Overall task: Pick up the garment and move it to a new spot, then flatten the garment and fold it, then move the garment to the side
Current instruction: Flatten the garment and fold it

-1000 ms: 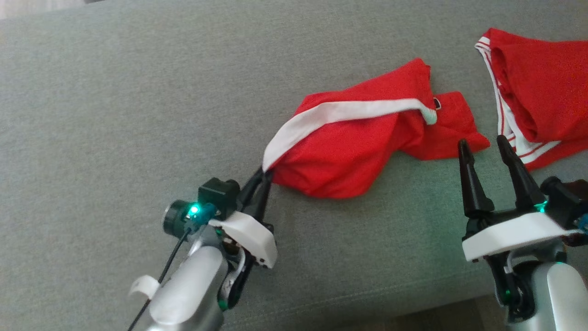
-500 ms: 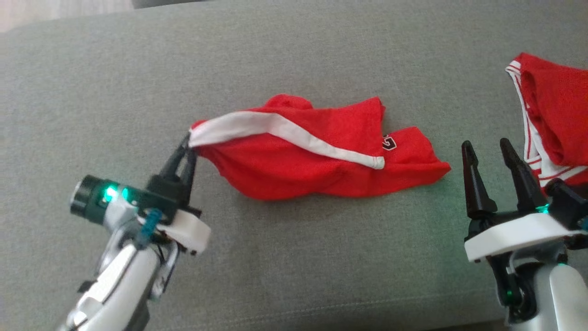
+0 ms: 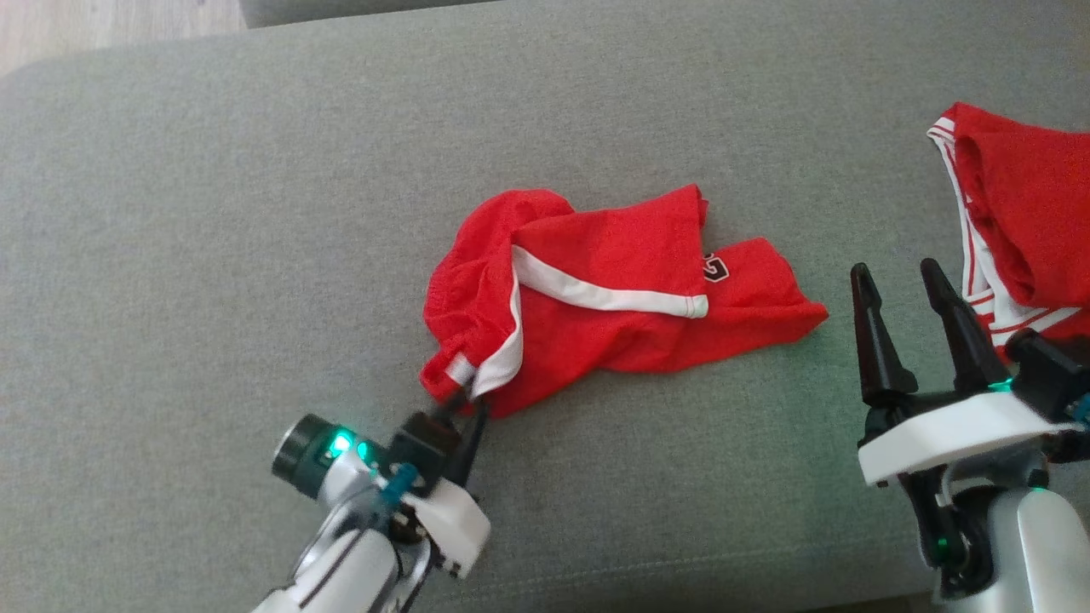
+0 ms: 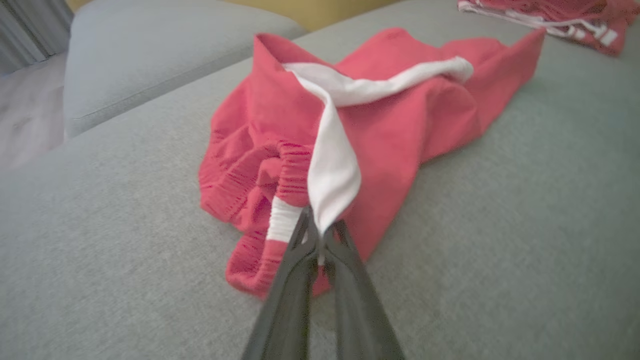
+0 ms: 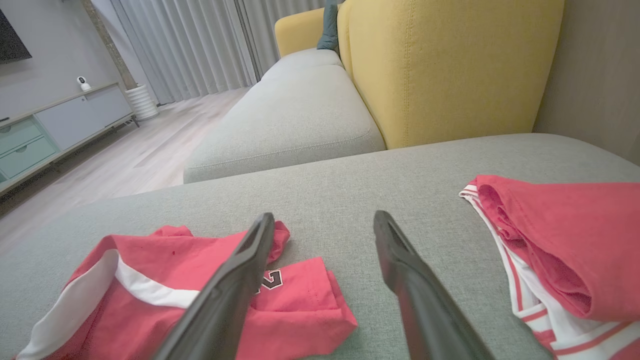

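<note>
Sofa (image 3: 213, 255) in grey cloth carries two red garments. The crumpled shorts (image 3: 613, 340) lie near its middle, a white stripe (image 3: 596, 298) bent across them. A jersey (image 3: 1022, 230) with white trim lies well apart at the right edge. The left tool (image 3: 471, 400) is opening to let go of the stripe's near end, by the waistband. The right tool (image 3: 893, 268) hovers between shorts and jersey, its fingers wide apart.
</note>
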`<state>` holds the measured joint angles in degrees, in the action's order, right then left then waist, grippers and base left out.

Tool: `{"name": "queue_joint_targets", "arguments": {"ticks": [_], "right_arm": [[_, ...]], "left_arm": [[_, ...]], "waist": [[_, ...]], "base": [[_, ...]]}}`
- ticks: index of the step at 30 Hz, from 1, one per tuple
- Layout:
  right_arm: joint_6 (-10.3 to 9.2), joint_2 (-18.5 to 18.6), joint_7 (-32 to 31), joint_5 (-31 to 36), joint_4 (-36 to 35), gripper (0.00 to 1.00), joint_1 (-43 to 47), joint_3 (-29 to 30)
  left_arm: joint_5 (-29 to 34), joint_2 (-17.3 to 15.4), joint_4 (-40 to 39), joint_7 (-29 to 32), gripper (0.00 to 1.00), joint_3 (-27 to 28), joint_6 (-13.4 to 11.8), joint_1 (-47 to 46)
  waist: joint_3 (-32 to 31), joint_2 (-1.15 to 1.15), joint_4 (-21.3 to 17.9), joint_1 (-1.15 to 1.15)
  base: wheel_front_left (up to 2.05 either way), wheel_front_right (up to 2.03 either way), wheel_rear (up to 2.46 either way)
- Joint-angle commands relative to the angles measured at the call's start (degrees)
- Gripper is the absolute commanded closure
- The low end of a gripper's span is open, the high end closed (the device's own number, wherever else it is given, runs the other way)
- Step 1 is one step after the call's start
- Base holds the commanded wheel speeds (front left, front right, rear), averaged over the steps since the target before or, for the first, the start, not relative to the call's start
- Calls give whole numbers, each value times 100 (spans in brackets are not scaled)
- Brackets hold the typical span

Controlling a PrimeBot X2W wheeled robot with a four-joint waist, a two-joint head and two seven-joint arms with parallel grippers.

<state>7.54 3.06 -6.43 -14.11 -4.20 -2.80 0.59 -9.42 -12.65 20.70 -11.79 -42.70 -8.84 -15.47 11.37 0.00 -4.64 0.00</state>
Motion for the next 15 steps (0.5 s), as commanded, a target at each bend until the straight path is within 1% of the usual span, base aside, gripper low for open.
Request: {"name": "queue_joint_targets", "arguments": {"ticks": [1,6,15], "right_arm": [[-5,30,-19,-15,-238,0,-71,-149],[-5,53,-50,-7,-238,0,-36,-139],[-5,125,-104,41,-268,0,-2,-153]], "left_arm": [[-81,-24,-156,-104,0,312,-82,-112],[-328,-32,-380,-266,0,618,-225,101],[-666,-54,-1285,-316,0,1010,-353,619]], "waist": [[-20,0,-9,0],[-105,0,28,0],[-269,0,204,0]], "base": [[0,0,0],[0,0,0],[0,0,0]]}}
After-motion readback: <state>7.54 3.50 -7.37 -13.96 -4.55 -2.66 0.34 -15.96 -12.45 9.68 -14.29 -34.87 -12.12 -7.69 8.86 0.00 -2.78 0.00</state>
